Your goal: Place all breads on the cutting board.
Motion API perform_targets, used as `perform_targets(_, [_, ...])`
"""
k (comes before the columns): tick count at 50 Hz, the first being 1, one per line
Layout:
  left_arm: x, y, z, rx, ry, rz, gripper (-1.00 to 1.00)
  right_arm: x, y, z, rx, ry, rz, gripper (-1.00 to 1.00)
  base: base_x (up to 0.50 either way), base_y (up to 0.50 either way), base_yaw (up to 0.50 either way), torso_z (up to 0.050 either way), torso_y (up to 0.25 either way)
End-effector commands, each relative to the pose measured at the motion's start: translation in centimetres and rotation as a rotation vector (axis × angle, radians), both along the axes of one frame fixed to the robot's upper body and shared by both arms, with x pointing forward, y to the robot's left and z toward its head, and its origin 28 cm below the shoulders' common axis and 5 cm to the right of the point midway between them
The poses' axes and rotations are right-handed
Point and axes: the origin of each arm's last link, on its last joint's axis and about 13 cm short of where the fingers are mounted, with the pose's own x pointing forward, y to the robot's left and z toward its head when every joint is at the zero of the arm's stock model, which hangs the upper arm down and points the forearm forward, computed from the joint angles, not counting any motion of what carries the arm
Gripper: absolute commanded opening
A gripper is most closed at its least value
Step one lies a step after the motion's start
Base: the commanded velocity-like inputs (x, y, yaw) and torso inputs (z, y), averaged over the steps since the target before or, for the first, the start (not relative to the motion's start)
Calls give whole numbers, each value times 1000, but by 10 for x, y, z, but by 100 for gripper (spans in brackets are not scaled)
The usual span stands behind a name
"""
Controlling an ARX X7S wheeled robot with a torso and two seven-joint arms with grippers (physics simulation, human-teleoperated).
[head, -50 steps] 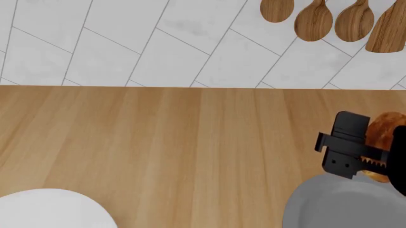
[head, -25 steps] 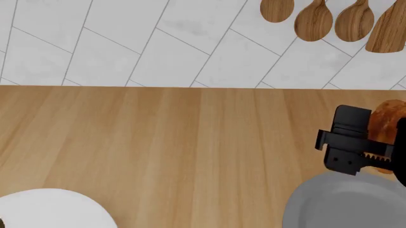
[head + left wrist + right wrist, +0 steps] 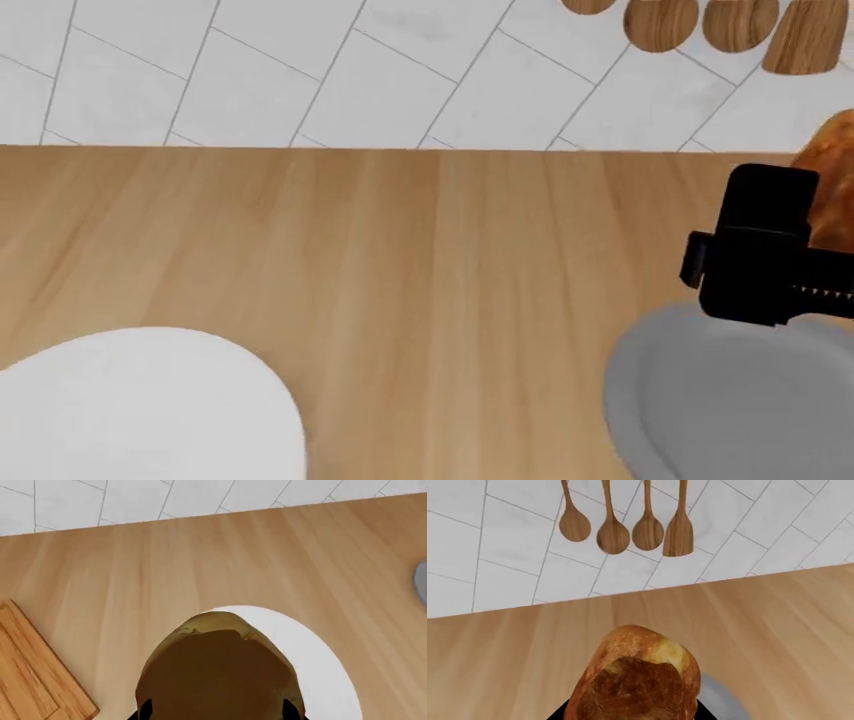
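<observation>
My left gripper (image 3: 215,712) is shut on an oval bread (image 3: 217,672) with a dark brown top and pale greenish-tan sides, held above a white plate (image 3: 313,655). A corner of the striped wooden cutting board (image 3: 30,680) shows beside it on the countertop. My right gripper (image 3: 630,714) is shut on a golden to reddish-brown loaf (image 3: 637,677), held above a grey plate (image 3: 720,702). In the head view the right gripper's black body (image 3: 763,262) and the edge of this loaf (image 3: 835,160) show at the far right. The left gripper and the board are out of the head view.
The white plate (image 3: 147,405) sits at the front left of the pale wooden countertop (image 3: 427,250) and the grey plate (image 3: 721,405) at the front right. Wooden spoons (image 3: 614,530) hang on the white tiled wall behind.
My right gripper has lifted the loaf up from the grey plate toward the wall. The head view has shifted, so both plates show larger and the spoons sit higher.
</observation>
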Motion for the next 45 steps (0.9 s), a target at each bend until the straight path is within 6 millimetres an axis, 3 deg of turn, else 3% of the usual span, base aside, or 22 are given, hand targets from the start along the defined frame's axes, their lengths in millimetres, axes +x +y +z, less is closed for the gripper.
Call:
perform_targets(1, [3,-4,2,-47,-30,-11,-100,-4,-2,0,-70,-82,1,-100,-500,137,0,0,0])
perform_targets(6, [3,-4,6,-39,-53,-7,-100,-4,-2,0,-119,-108,7,-100,-466,123,0,0,0])
perform_targets(20, [6,1,10,-32,-98,24,-100,-2,0,-1,-167,-140,19,-100,0,16,0,0,0])
perform_targets(45, [6,0,15,-42,-118,24,-100,-4,3,3,-155,-176,86,-100,0,487,0,0,0])
